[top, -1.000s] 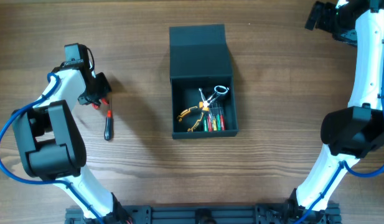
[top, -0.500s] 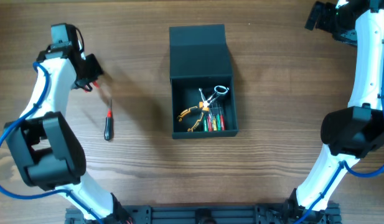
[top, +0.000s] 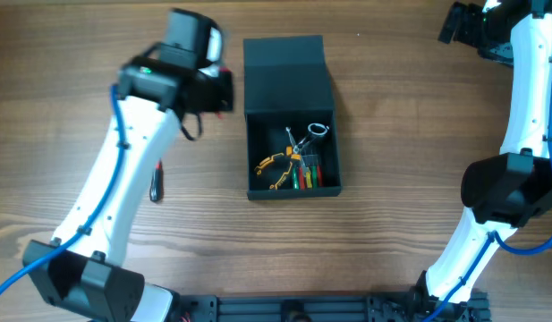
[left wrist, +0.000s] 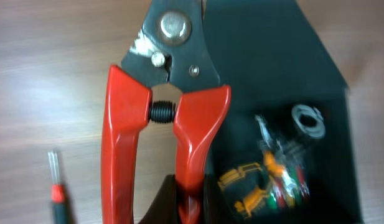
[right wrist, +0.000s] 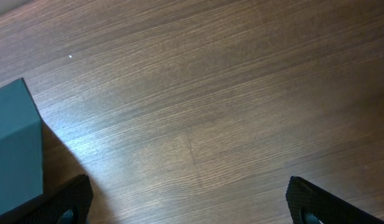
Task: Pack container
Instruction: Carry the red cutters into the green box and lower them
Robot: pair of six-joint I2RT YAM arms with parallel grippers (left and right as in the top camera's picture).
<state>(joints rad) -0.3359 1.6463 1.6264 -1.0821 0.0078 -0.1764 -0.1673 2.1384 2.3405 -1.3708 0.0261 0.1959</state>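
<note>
The dark teal-grey container (top: pixel 293 188) stands open at the table's middle, its lid (top: pixel 285 73) laid back. Inside lie yellow-handled pliers (top: pixel 274 168), small coloured tools and a silver tool. The container also shows in the left wrist view (left wrist: pixel 328 155). My left gripper (top: pixel 217 88) is shut on red-handled pliers (left wrist: pixel 163 118) and holds them in the air just left of the lid. A red-and-black screwdriver (top: pixel 156 182) lies on the table at the left; it also shows in the left wrist view (left wrist: pixel 58 193). My right gripper (right wrist: pixel 192 205) is open and empty above bare table at the far right back.
The right arm (top: pixel 517 107) stands along the right edge. The left arm (top: pixel 123 179) reaches across the left half of the table. A corner of the lid (right wrist: pixel 14 149) shows in the right wrist view.
My left gripper has swung right and up from the far left to beside the lid, carrying the red-handled pliers. The screwdriver stays in place. The right arm has not moved.
</note>
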